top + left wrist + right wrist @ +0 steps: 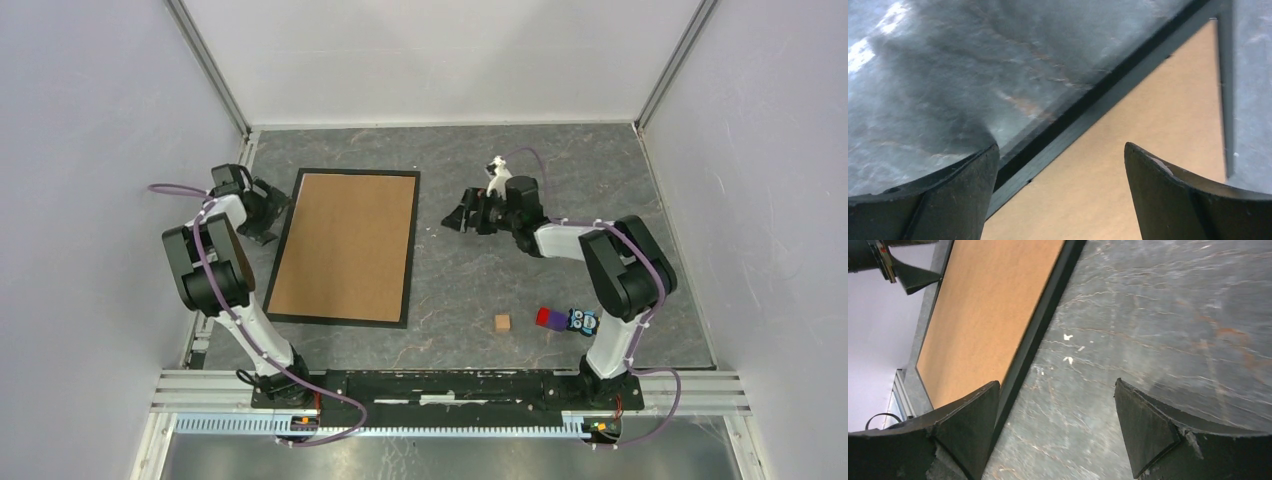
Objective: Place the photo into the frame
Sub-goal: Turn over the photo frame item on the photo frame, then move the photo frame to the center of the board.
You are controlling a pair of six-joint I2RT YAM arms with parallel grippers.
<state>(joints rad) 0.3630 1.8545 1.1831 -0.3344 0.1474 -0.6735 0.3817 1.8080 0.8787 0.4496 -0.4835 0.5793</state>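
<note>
I can't make out what the small blue figure (583,320) is. The brown board (345,243) hides everything inside the frame (335,320), and both wrist views crop the frame.

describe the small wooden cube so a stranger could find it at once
Find the black frame lying on the left of the grey table. Just right of its near right corner sits the wooden cube. It is plain tan, unlike the red block and blue owl toy further right.
</note>
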